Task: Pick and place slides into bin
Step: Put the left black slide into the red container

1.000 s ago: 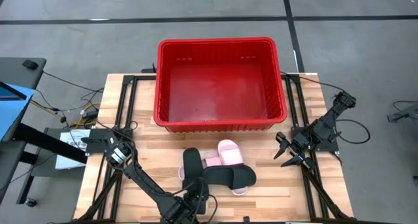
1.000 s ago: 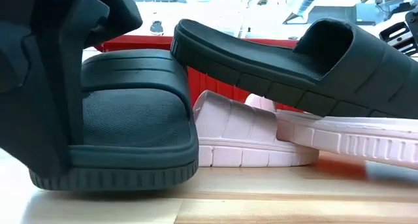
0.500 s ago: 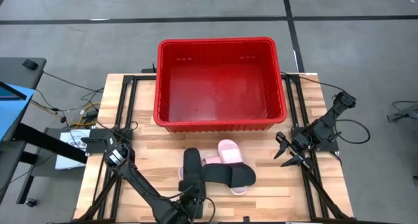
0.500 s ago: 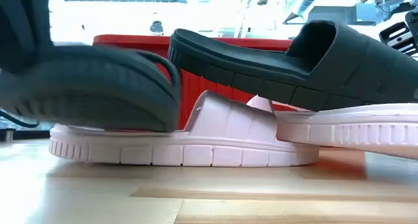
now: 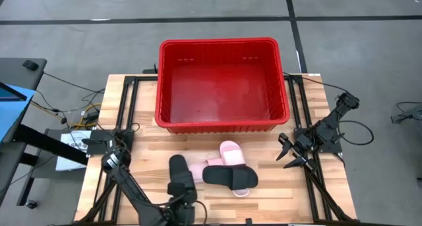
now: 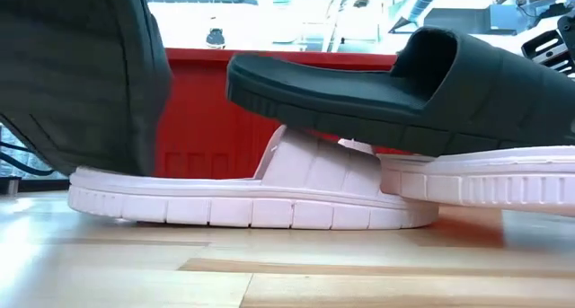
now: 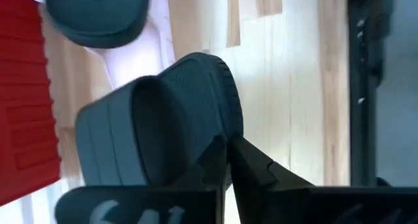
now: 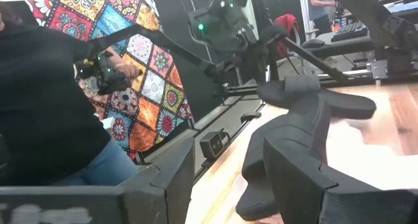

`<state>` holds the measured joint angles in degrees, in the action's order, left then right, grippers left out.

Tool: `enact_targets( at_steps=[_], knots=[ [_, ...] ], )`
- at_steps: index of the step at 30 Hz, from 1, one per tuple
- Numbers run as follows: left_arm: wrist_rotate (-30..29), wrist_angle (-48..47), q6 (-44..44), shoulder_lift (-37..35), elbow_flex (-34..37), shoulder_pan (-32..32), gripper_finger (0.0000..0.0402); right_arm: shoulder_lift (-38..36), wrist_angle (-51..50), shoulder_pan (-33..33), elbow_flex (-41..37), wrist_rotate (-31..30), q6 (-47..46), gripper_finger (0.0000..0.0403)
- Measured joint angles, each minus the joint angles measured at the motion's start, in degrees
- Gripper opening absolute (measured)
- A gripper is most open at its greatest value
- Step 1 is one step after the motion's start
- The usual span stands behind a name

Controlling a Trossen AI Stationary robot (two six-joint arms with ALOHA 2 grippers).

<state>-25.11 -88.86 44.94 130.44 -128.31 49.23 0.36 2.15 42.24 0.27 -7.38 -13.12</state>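
Wooden table (image 5: 142,157), red bin (image 5: 223,124) at far centre. Left gripper (image 7: 227,160), near-left, pinches the heel rim of one black slide (image 5: 179,174), long axis near-to-far. Second black slide (image 5: 229,176) lies left-right across the pink slides (image 5: 231,153). Right gripper (image 5: 291,156) waits right, fingers spread.

Red bin (image 5: 223,124), black slide (image 5: 230,176) over pale pink slides (image 5: 231,152), light wooden table (image 5: 277,186).

We are lifting the black slide (image 5: 179,175) in the left gripper (image 7: 227,160), carrying it leftward off the pink slide (image 6: 243,189), away from the second black slide (image 5: 230,177), which is settling lower.
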Motion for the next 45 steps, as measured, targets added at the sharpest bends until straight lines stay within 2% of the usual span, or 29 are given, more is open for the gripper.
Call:
enact_targets(
  at_steps=[5,13,22,35,45],
  knots=[
    [-2.2,-1.2,1.4,0.0,-6.4,1.1,0.0,0.0,0.0,0.0,0.0,0.0,0.0,0.0172],
    [-4.9,2.2,2.7,-3.9,-6.6,2.4,0.0,0.0,0.0,0.0,0.0,0.0,0.0,0.0172],
    [-17.7,5.1,2.7,-10.6,-6.7,3.8,0.0,0.0,0.0,0.0,0.0,0.0,0.0,0.0171],
    [-31.5,6.9,-7.7,-20.8,-6.7,3.9,0.0,0.0,0.0,0.0,0.0,0.0,0.0,0.0173],
    [-40.3,10.3,-22.4,-27.4,-6.7,2.7,0.0,0.0,0.0,0.0,0.0,0.0,0.0,0.0171]
  ],
)
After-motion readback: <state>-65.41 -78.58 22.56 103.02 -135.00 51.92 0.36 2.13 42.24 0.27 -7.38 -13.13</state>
